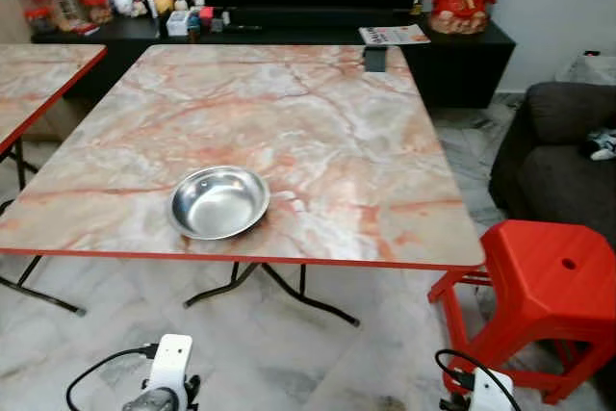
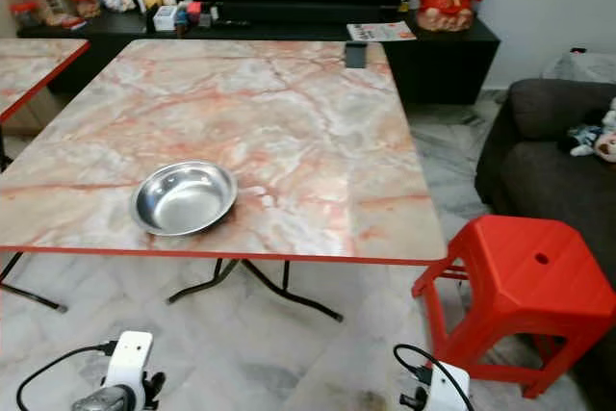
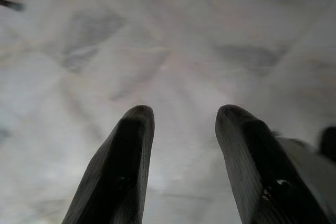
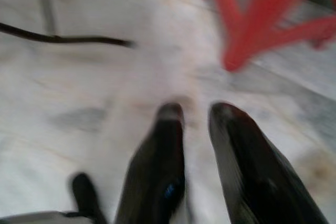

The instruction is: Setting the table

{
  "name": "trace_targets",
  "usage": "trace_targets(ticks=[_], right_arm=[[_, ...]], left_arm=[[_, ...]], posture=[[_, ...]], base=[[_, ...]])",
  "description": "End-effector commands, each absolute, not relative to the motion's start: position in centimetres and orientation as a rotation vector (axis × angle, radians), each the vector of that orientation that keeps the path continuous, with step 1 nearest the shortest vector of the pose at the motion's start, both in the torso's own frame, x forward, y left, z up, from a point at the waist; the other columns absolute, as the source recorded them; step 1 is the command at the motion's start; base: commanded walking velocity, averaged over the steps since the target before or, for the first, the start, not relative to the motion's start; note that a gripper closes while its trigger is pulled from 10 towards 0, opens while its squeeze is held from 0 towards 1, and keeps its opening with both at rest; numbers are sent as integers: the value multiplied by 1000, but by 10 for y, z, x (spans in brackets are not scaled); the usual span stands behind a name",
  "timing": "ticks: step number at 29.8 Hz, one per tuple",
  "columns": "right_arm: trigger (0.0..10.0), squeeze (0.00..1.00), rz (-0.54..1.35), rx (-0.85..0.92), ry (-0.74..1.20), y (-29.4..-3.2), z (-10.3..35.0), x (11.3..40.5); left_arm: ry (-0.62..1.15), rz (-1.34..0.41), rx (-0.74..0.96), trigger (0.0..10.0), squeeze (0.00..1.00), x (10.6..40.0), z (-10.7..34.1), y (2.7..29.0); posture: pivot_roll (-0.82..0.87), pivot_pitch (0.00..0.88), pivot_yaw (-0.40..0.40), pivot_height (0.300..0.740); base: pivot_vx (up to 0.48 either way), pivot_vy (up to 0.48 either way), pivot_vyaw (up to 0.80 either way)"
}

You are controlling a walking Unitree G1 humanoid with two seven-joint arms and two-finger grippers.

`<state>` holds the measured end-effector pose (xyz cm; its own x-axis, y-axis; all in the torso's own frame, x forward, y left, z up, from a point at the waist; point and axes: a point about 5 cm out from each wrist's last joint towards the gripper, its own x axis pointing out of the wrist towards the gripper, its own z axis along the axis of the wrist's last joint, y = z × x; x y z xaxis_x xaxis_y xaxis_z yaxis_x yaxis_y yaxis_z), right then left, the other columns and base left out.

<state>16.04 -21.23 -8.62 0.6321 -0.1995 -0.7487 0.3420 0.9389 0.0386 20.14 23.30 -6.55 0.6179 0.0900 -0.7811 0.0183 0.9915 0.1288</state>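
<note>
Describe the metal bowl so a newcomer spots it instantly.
Start at the big marble-patterned table with the red edge. Near its front edge sits the steel bowl: round, shallow, shiny and empty, unlike the small dark object at the far edge.

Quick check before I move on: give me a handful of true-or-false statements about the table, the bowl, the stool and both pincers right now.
1. The steel bowl sits near the table's near edge. True.
2. The bowl holds food. False: it is empty.
3. The red stool stands at the table's right corner. True.
4. The left pincer grips the bowl. False: it hangs open above the floor.
5. The right pincer holds a spoon. False: it holds nothing, fingers slightly apart.
</note>
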Motion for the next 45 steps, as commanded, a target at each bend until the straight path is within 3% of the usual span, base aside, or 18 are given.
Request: trace_targets(ticks=[1,32,45], right_arm=[[10000,0,-338,194,851,-216,-89,153],[10000,0,-313,172,839,-213,-87,157],[10000,0,-314,172,836,-213,-86,159]], left_arm=[[918,61,115,10000,0,200,-67,233],[911,39,145,10000,0,205,-64,231],[911,42,140,10000,0,206,-64,231]], posture=[[-77,0,19,740],[-66,0,22,740],[-64,0,23,740]], base=[[0,330,0],[0,274,-79],[0,266,191]])
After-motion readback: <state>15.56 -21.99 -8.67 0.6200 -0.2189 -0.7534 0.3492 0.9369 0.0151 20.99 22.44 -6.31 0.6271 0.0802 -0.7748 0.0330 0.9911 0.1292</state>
